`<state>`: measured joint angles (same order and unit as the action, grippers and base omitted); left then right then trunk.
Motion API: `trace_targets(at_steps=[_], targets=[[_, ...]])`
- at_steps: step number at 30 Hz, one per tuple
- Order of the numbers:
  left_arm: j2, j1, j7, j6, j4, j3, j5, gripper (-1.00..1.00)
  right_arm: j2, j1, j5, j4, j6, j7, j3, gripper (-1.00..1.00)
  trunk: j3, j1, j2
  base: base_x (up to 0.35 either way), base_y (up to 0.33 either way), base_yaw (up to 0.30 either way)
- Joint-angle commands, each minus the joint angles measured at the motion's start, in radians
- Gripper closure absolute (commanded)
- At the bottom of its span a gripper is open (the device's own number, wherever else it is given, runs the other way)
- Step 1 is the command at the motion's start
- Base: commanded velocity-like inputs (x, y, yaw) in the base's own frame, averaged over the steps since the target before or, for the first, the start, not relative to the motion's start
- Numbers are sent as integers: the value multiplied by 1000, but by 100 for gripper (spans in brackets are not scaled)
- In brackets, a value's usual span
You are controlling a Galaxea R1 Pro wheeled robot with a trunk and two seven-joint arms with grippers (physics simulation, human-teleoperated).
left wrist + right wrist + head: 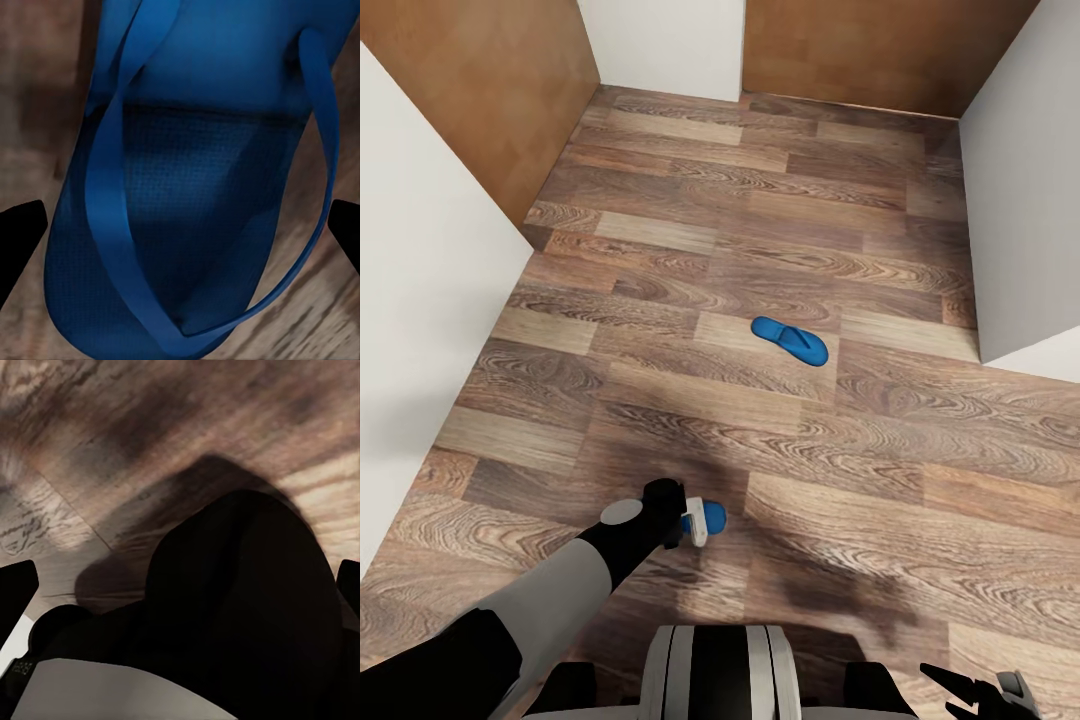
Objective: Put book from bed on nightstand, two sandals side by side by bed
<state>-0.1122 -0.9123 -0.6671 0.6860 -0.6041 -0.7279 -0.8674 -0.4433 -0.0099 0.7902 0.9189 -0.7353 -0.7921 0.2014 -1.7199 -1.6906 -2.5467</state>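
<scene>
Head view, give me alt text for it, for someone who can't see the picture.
Looking down at a wood-plank floor, the robot's left hand reaches low with a blue sandal at its fingertips. A second blue sandal lies flat farther ahead, between white walls and brown doors; the right hand sits at the bottom corner.

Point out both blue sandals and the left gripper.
sandal on the floor (789,340), head view, middle of its sole.
sandal at the left gripper (195,225), left wrist view, footbed between the straps.
left gripper (682,522), head view, between its fingers.
</scene>
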Motion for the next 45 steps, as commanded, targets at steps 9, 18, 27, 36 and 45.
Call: trace_targets(at_steps=[9, 18, 27, 36, 45], targets=[[0, 0, -12, 1, -2, -2, -10, 100, 0, 0, 3, 0, -7, -1, 1, -100, 19, 2, 1, 0, 0, 0], [0, 0, -12, 1, -2, -1, -10, 100, 0, 0, 3, 0, -7, -1, 1, -100, 54, 6, 3, 0, 0, 0], [0, 0, -11, 2, -2, -1, -10, 100, 0, 0, 3, 0, -7, -1, 1, -100, 88, 10, 5, 0, 0, 0], [0, 0, -11, 2, -2, 0, -10, 100, 0, 0, 3, 0, -7, -1, 1, -100, 123, 15, 7, 0, 0, 0], [0, 0, -11, 1, -2, 1, -10, 100, 0, 0, 3, 0, -7, -1, 1, -100, 154, 18, 9, 0, 0, 0]])
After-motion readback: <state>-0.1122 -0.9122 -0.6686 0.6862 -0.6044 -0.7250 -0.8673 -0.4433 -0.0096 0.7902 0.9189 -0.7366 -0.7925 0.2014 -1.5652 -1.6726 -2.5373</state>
